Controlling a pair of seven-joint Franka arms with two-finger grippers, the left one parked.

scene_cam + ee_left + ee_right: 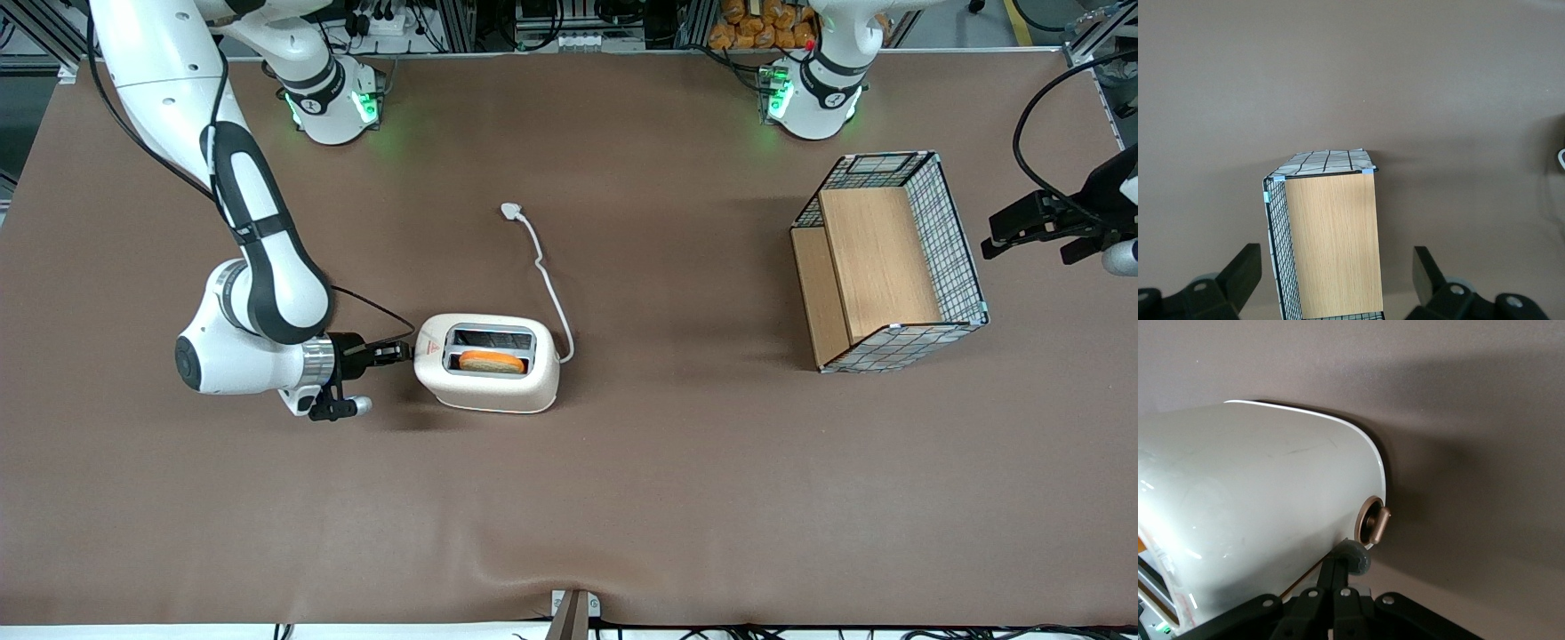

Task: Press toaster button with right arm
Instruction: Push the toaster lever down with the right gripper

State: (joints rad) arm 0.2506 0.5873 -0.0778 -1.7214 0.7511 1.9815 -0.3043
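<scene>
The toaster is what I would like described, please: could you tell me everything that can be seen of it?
The toaster is small, white, rounded and glossy like plastic, standing upright on the brown table. The slot nearer the front camera holds a browned slice; the other looks empty. A red mark sits on top. Its white cord runs to an unplugged plug. The gripper, shut, meets the short end by the bronze dial.
</scene>
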